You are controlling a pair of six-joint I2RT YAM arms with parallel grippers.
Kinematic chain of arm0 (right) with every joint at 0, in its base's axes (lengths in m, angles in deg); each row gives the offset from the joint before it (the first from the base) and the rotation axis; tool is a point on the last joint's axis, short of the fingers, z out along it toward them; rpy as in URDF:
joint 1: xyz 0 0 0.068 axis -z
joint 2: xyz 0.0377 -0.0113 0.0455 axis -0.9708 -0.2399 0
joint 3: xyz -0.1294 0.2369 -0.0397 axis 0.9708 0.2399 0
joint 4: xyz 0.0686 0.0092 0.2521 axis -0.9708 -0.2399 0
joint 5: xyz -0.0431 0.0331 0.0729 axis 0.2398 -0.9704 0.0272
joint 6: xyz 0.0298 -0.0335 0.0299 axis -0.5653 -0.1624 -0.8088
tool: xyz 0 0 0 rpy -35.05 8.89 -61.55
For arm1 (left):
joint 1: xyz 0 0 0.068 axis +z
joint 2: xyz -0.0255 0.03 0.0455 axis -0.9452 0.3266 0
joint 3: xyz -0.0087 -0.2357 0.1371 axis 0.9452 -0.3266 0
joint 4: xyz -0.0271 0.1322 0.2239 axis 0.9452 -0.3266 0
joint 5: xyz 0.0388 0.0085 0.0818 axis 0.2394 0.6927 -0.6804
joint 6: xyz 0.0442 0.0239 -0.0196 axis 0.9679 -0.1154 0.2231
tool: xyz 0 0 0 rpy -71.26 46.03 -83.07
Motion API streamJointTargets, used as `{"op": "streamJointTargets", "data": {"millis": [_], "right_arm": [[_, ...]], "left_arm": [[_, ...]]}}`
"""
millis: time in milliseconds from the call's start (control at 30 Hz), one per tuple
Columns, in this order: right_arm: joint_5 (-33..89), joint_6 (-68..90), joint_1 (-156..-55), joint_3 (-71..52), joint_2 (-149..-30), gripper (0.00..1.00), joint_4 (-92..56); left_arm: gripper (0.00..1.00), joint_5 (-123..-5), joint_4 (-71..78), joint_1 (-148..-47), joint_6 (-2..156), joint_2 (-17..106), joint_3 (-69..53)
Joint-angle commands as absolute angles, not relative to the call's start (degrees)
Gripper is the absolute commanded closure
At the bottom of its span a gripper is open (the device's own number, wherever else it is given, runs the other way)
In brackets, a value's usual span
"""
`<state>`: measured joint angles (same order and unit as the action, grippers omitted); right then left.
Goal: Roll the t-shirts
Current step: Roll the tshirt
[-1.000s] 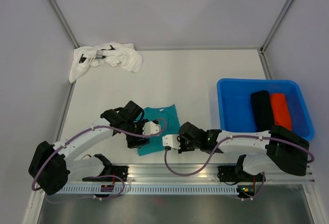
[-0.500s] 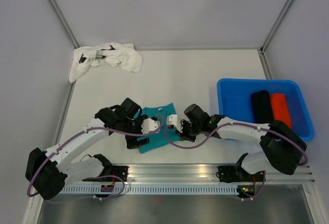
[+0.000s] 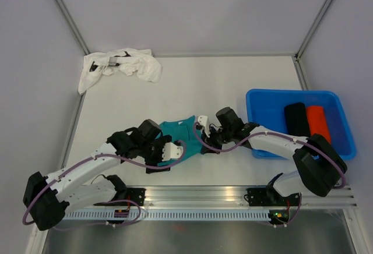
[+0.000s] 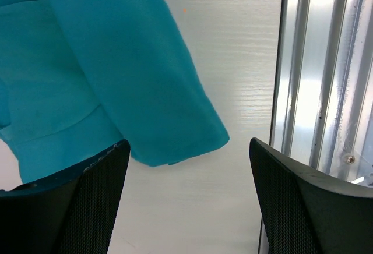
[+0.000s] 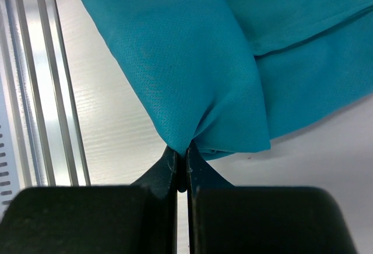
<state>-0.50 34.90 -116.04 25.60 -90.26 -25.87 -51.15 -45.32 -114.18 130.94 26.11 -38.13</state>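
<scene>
The teal t-shirt (image 3: 179,133) lies bunched on the table between my two arms. My right gripper (image 3: 203,142) is shut on a pinched fold of its right edge; the right wrist view shows the teal cloth (image 5: 233,62) gathered into the closed gripper (image 5: 182,156). My left gripper (image 3: 156,161) is open and empty at the shirt's near left corner. In the left wrist view the teal hem (image 4: 87,73) lies just beyond the open gripper (image 4: 186,201), over bare table. The white t-shirt (image 3: 119,64) lies crumpled at the far left corner.
A blue bin (image 3: 265,120) at the right holds a black roll (image 3: 296,123) and an orange roll (image 3: 317,124). The aluminium rail runs along the near edge (image 3: 198,194) and shows in both wrist views (image 4: 320,62) (image 5: 35,79). Frame posts stand at the far corners.
My right gripper has moved away from the rail with the shirt's right edge, folding it up and inward. My left gripper has opened wider.
</scene>
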Motion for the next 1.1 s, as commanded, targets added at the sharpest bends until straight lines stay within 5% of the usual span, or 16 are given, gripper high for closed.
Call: {"op": "streamJointTargets", "data": {"millis": [0,500,533,633,700,767,1067], "right_arm": [[-5.0,32.2,-116.0,23.2,-90.3,1.0,-23.5],[-4.1,30.6,-116.1,21.8,-91.8,1.0,-25.2],[-4.3,30.5,-116.0,21.7,-91.8,1.0,-25.2],[-4.9,30.9,-116.0,21.3,-92.2,1.0,-26.5],[-4.9,31.2,-116.1,20.9,-92.2,1.0,-27.6],[-4.9,31.3,-116.0,20.5,-92.1,1.0,-29.3],[-14.5,28.9,-116.3,23.6,-89.3,1.0,-33.0]], "left_arm": [[0.12,-54.7,-40.4,-119.4,125.1,23.1,-40.9],[0.18,-70.4,-27.7,-126.4,118.6,27.2,-49.0],[0.22,-69.6,-28.0,-126.3,118.6,26.8,-49.0],[0.54,-69.0,-28.4,-126.3,118.4,26.7,-49.0],[0.84,-68.2,-29.8,-126.3,119.5,26.8,-48.7],[0.96,-64.8,-32.6,-126.0,122.3,26.8,-47.3],[0.98,-47.9,-56.6,-112.4,139.2,33.6,-35.3]]}}
